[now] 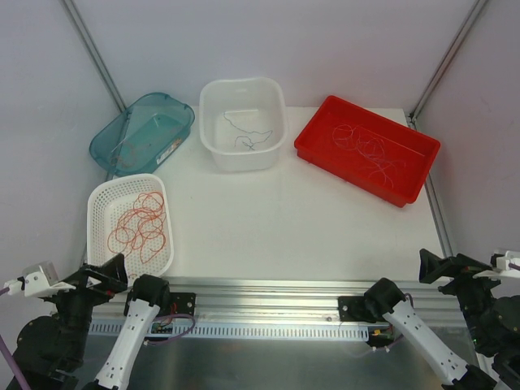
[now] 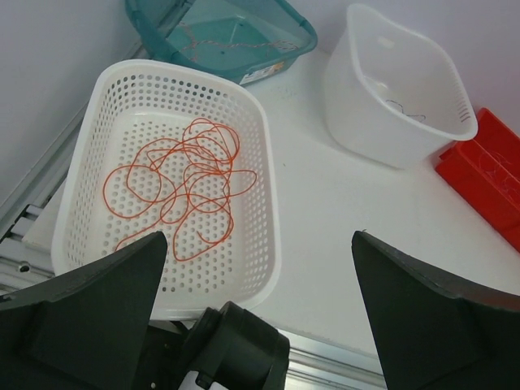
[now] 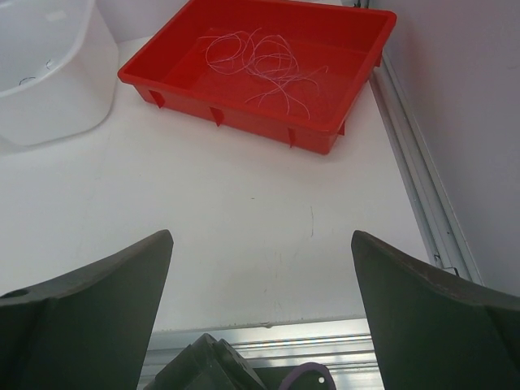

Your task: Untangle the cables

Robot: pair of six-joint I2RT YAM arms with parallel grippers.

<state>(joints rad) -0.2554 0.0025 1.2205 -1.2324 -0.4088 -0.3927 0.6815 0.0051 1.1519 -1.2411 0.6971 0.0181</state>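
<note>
Red-orange cables (image 1: pixel 140 223) (image 2: pixel 183 187) lie in loose curly loops inside a white perforated basket (image 1: pixel 97 195) (image 2: pixel 270 162) at the near left. Pale cables (image 1: pixel 370 150) (image 3: pixel 260 65) are tangled in a red tray (image 1: pixel 357 175) (image 3: pixel 244 114) at the far right. A thin dark cable (image 1: pixel 244 136) (image 2: pixel 404 110) lies in the white tub (image 1: pixel 244 158). My left gripper (image 1: pixel 106 276) (image 2: pixel 258 236) hovers open just behind the basket's near edge. My right gripper (image 1: pixel 443 270) (image 3: pixel 262 234) is open over the near right table edge. Both hold nothing.
A teal bin (image 1: pixel 175 110) (image 2: pixel 276 32) with a faint wire in it sits at the far left, against the wall. A metal rail (image 1: pixel 268 288) runs along the table's near edge. Frame posts rise at both back corners.
</note>
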